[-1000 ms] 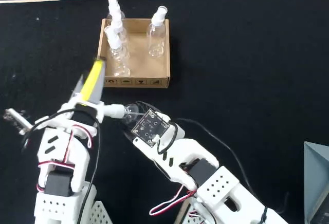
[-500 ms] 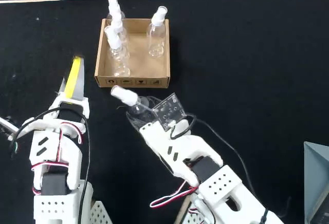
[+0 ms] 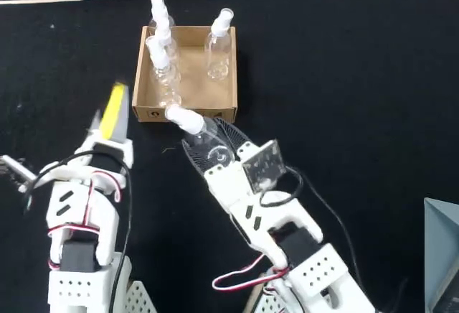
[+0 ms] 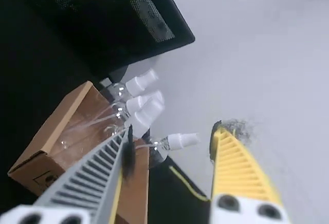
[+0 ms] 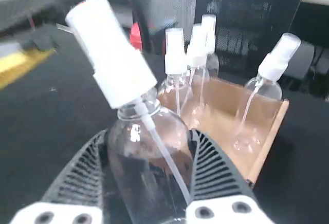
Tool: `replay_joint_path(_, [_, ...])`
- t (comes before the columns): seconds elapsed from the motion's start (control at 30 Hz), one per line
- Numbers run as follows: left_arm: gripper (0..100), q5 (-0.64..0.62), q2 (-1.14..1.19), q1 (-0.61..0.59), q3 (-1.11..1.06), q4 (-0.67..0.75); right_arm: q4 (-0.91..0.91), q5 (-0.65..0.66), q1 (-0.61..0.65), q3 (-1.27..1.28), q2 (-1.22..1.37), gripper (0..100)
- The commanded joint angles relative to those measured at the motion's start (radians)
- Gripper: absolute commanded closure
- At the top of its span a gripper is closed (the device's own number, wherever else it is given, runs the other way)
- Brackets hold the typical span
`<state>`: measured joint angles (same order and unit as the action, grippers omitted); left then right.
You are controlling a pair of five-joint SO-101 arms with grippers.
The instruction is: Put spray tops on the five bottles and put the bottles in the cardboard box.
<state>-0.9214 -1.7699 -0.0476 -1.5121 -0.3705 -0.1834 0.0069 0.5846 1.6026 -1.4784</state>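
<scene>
My right gripper [image 3: 208, 142] is shut on a clear bottle [image 3: 209, 146] with a white spray top [image 3: 181, 118]. It holds the bottle tilted just in front of the cardboard box [image 3: 186, 114]. In the right wrist view the bottle [image 5: 146, 147] sits between the black fingers [image 5: 85, 167], its spray top [image 5: 110, 54] leaning away from the box [image 5: 267, 136]. Several capped bottles [image 3: 219, 44] stand upright in the box. To the left of the box my left gripper [image 3: 107, 105] is open and holds nothing; its wrist view looks past its grey finger [image 4: 236, 167] to the box [image 4: 46, 131].
The black table [image 3: 344, 76] is bare to the right of the box. A grey object [image 3: 441, 255] stands at the near right edge. The two arms' white bodies take up the near side of the table.
My right gripper swung the bottle from beside the left arm up to the box's front wall, its top now pointing at the box. The left gripper shifted left, away from the bottle.
</scene>
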Motion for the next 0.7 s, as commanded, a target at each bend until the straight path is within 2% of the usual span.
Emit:
replay_joint_path(0.0, [76, 0.064, -0.015, 0.097, 0.007, -0.049, -0.003, -0.009, -0.031, 0.019, -0.11, 98.6])
replay_joint_path(0.3, [76, 0.126, -0.015, 0.24, 0.001, -0.072, -0.005, -0.008, 0.014, 0.068, -0.17, 98.6])
replay_joint_path(0.5, [76, 0.126, -0.015, 0.251, 0.001, -0.072, -0.006, -0.008, 0.012, 0.073, -0.17, 98.6])
replay_joint_path(0.67, [78, 0.203, -0.015, 0.3, -0.002, -0.074, -0.006, -0.008, 0.012, 0.084, -0.17, 98.6])
